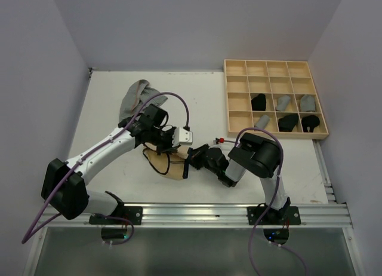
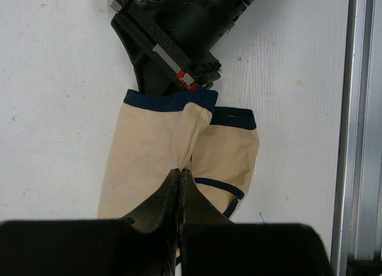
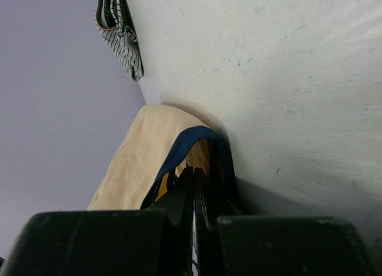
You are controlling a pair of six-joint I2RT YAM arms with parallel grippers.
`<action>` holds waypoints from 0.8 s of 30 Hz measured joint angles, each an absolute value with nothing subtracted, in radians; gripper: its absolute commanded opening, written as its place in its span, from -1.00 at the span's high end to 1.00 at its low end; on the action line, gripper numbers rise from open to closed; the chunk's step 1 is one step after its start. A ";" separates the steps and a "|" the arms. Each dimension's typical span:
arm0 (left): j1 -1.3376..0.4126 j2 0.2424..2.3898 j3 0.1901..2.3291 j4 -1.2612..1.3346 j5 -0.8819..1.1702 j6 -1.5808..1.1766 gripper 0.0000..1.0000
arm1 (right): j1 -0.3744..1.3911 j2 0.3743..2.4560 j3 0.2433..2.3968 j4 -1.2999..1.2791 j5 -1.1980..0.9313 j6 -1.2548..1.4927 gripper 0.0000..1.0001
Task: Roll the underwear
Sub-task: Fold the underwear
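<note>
Pinching tan underwear [image 2: 149, 144] from two sides, both grippers shut tight

Left gripper [image 2: 181, 175]: fingers fully together, w/ a fold of the tan cloth nipped at the tips, approx mid-garment. Creases fan out from the pinch.

Right gripper [image 3: 192, 175]: also closed all the way, tips clamped on the navy waistband edge. In its own wrist cam the cloth tents up toward the tips. In the left wrist cam it comes in from the top of the view and meets the waistband directly opposite the left gripper, so the 2 face each other across the garment.

Garment: on the bench [image 1: 197, 103] near the front edge, approx ctr, btwn the two arms. It's partly folded over lengthwise, and a 2nd navy-trimmed flap shows beside the main panel. Overhead, the wrists hide part of it and a tan panel with navy trim shows below them.

Other items:
- Grey striped pair [image 1: 134, 97] is crumpled at the back left of the bench, just behind the left arm.
- Wooden grid tray [image 1: 256, 68] sits at the far right corner. Its 2 nearer rows hold small rolled bundles, one per compartment: 3 black rolls [image 1: 258, 101] and 3 grey rolls [image 1: 283, 101].
</note>
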State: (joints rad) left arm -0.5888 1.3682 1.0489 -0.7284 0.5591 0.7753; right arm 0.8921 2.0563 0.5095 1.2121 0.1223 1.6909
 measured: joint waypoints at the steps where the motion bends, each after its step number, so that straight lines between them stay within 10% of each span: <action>1: -0.589 1.366 1.045 -0.730 0.562 0.775 1.00 | 0.892 2.056 0.509 1.212 0.123 1.691 1.00; 24: -0.603 1.331 0.877 -0.736 0.660 0.719 1.00 | 0.905 2.062 0.511 1.205 0.162 1.687 1.00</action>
